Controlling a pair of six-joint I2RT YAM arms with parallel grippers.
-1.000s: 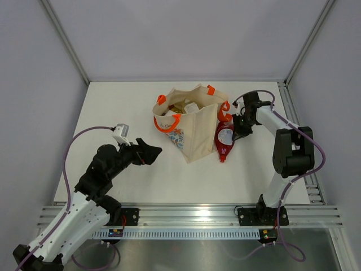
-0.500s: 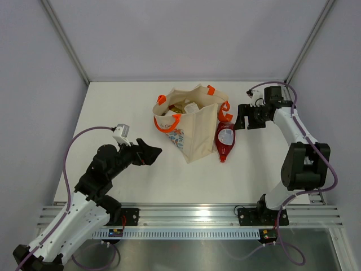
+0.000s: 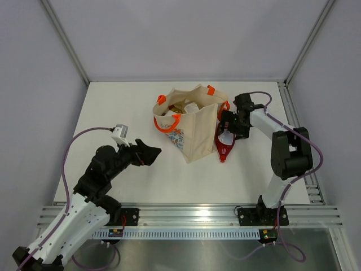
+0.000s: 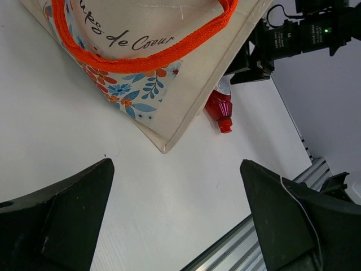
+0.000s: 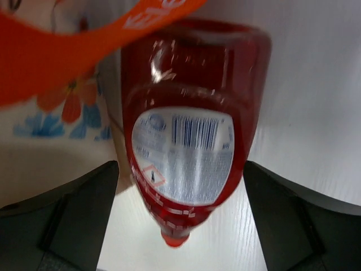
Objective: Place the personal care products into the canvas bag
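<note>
Beside the cream canvas tote bag (image 3: 194,132), the right gripper (image 3: 227,129) straddles the red plastic squeeze bottle (image 5: 186,152), jaws apart; closing and lifting likely come next. The left gripper (image 3: 151,152) also has its jaws apart.

Top camera: high behind my bases at 6 o'clock, facing down over the whole table (image 3: 113,113). Left wrist camera: well back, facing toward 2 o'clock at the canvas bag (image 4: 192,56), printed side. Right wrist camera: close, facing down on the red bottle (image 5: 189,135); all three views share both.
</note>
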